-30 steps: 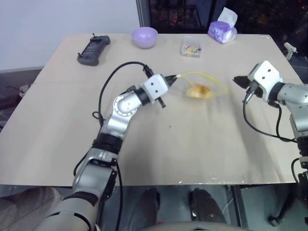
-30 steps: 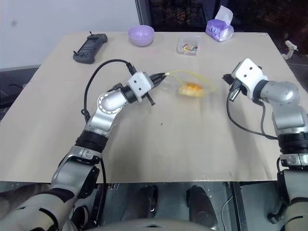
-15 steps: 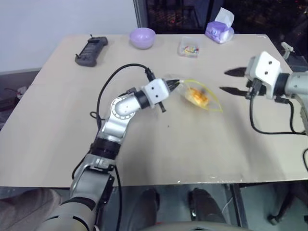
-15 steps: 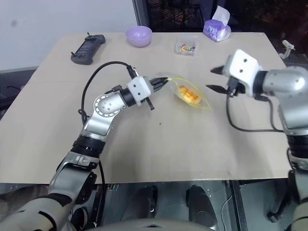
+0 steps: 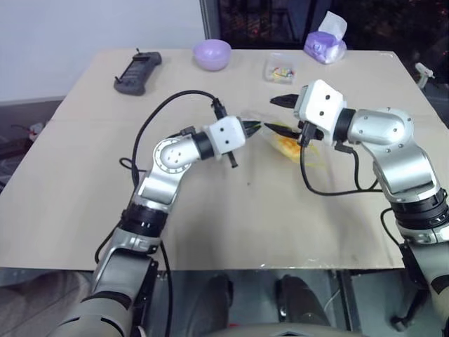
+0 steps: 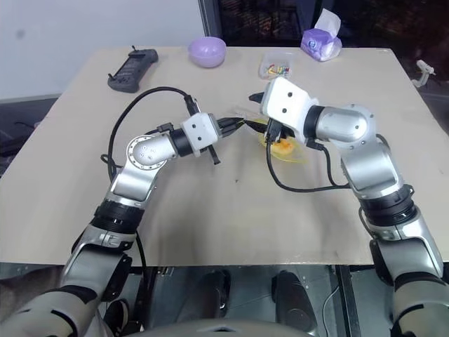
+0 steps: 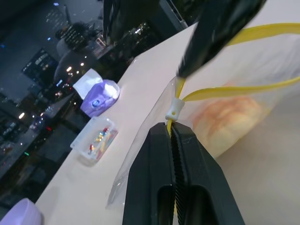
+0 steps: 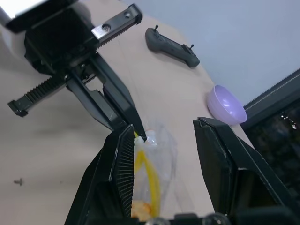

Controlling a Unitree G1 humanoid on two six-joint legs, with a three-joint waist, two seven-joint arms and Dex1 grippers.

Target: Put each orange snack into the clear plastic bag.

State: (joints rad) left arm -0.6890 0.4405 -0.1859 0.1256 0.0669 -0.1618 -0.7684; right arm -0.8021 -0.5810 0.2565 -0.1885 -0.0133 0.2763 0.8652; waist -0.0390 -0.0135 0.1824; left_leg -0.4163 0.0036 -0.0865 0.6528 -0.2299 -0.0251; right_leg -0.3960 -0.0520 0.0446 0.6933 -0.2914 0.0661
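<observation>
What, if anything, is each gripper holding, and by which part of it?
The left gripper is shut on the clear plastic bag, pinching the end of its yellow seal strip. The right gripper is open around the bag's mouth, holding nothing.

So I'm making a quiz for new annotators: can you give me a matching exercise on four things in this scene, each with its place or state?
Things:
1. left hand
2. right hand
3. orange snack
4. lilac bowl

States:
A. inside the clear plastic bag
B. at the table's far edge
C. shut on the bag's yellow seal strip
D. open, beside the bag's mouth

Pairs: 1-C, 2-D, 3-A, 4-B
</observation>
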